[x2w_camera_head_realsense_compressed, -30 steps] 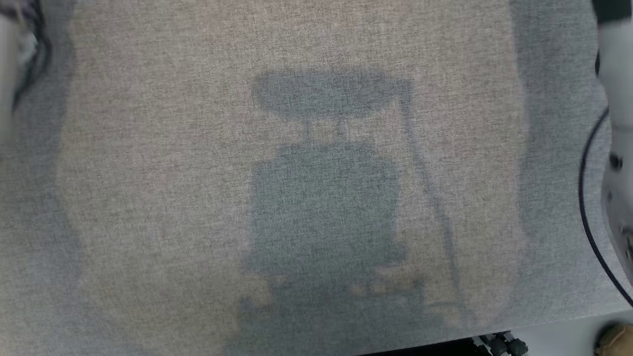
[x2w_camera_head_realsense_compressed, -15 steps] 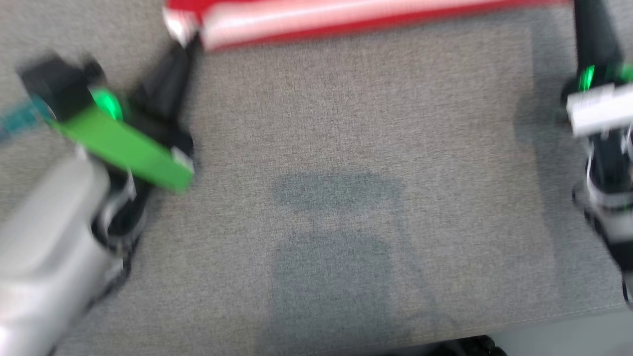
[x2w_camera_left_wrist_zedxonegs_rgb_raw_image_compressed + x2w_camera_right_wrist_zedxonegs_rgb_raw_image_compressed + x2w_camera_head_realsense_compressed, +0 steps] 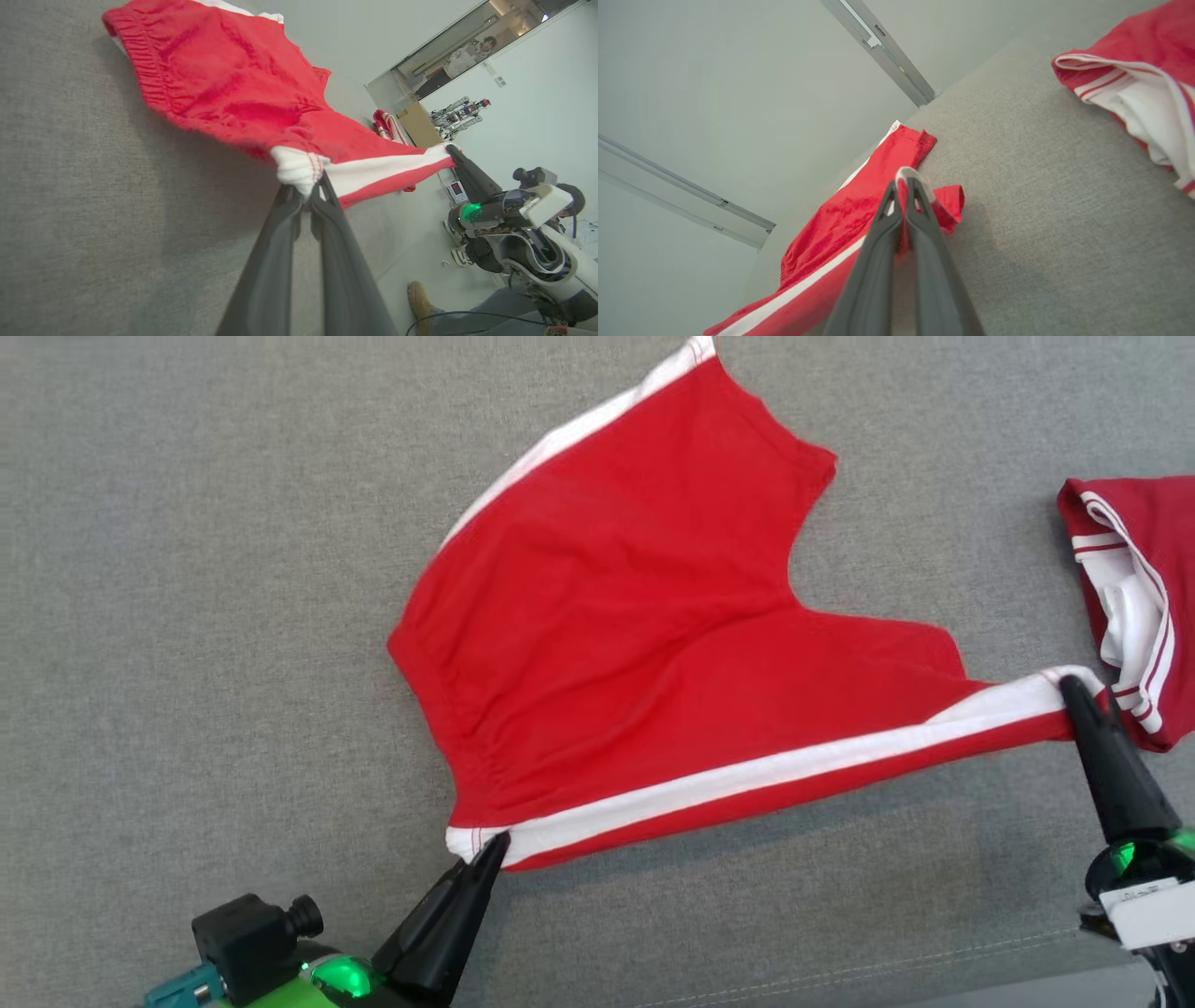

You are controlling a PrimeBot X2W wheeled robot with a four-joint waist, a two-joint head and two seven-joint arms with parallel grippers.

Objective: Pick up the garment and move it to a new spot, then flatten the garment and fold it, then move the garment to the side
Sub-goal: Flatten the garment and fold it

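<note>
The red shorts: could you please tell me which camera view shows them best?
The head view: the red shorts show nearly whole, stretched between the left pincer and right pincer. The left wrist view shows the gathered waistband and a pinched corner, foreshortened; the right wrist view shows the side stripe and the pinched hem.

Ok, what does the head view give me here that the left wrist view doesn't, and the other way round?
Head view adds the full outline of the shorts from above: both leg openings and the notch between them. Left wrist view adds the room beyond: a boot on the floor, a cardboard box and a person behind glass. Both share the left gripper and right gripper shut on opposite ends of the white side stripe, stretching it above the grey surface, and a second red garment nearby.
</note>
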